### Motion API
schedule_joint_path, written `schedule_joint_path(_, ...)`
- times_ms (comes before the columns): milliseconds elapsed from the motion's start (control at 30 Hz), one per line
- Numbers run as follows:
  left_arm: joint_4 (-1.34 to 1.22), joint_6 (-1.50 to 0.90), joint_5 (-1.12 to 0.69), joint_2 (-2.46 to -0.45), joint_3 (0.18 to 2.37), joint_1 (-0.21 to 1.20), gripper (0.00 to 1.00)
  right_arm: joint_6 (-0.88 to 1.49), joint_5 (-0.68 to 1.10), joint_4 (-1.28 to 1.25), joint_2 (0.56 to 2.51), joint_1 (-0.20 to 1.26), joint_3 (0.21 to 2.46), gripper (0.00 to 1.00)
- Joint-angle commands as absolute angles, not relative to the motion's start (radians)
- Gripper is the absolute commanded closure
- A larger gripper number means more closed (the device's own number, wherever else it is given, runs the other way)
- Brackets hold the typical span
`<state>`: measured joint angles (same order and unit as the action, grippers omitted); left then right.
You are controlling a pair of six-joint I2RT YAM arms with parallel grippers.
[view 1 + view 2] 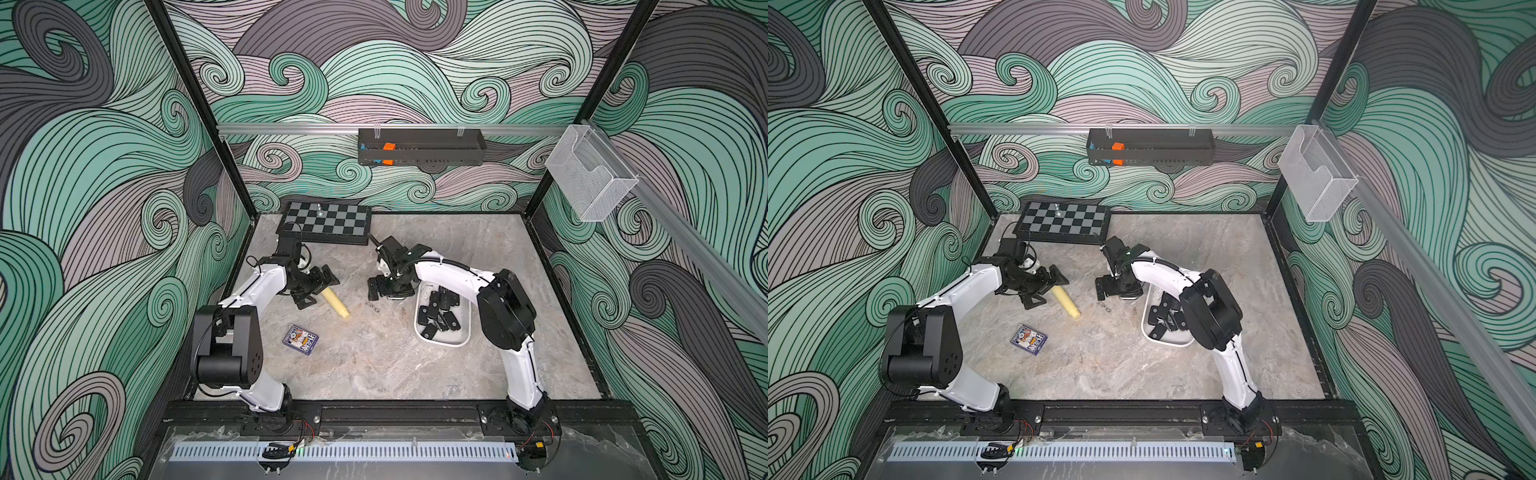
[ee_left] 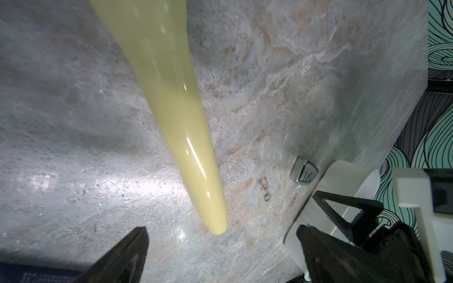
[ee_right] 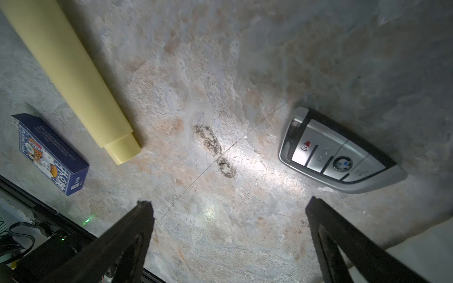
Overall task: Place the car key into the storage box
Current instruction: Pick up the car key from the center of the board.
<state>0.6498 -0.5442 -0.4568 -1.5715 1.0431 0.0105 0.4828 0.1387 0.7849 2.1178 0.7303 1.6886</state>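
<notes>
In a top view the left tool (image 1: 319, 289) hovers over the far end of a yellow cylinder (image 1: 336, 306), jaws spread and gripping nothing. The right tool (image 1: 390, 290) points down just beside the far end of the storage box (image 1: 445, 343), which holds several black fobs (image 1: 436, 318). Bare surface (image 1: 374, 365) lies open between the tools and toward the front edge, broken by the cylinder and a card box (image 1: 300, 339). A chessboard (image 1: 326, 222) sits along the back edge.

In the left wrist view the yellow cylinder (image 2: 171, 98) runs lengthwise toward the gap between wide-set fingers (image 2: 127, 252). The car key (image 2: 304, 172) lies beyond, near the storage box rim (image 2: 348, 176).

In the right wrist view the fingers (image 3: 137, 232) stand wide apart over bare surface, empty. The car key (image 3: 340, 156) lies flat, buttons up, outside the storage box, just ahead of one finger and untouched. The yellow cylinder (image 3: 71, 73) and card box (image 3: 51, 154) lie well off to the other side.
</notes>
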Motion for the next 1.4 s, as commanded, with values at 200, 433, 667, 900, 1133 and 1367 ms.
schedule_joint_path(200,0.604,-0.522,-0.454,-1.560,1.011,0.001,0.02,0.484,0.129,0.815,2.161,0.749,1.677,0.02)
schedule_joint_path(433,0.614,-0.510,-0.433,-1.541,1.012,0.001,0.03,0.501,0.063,0.845,2.216,0.748,1.727,0.01)
schedule_joint_path(667,0.633,-0.509,-0.435,-1.533,1.032,0.000,0.03,0.535,-0.036,0.883,2.257,0.728,1.791,0.01)
schedule_joint_path(900,0.631,-0.532,-0.474,-1.536,1.046,0.000,0.03,0.535,-0.082,0.897,2.312,0.716,1.876,0.01)
schedule_joint_path(1133,0.629,-0.548,-0.499,-1.530,1.054,0.000,0.03,0.530,-0.098,0.918,2.372,0.715,1.949,0.02)
schedule_joint_path(1367,0.612,-0.573,-0.546,-1.525,1.067,0.000,0.03,0.507,-0.155,0.952,2.421,0.718,1.993,0.15)
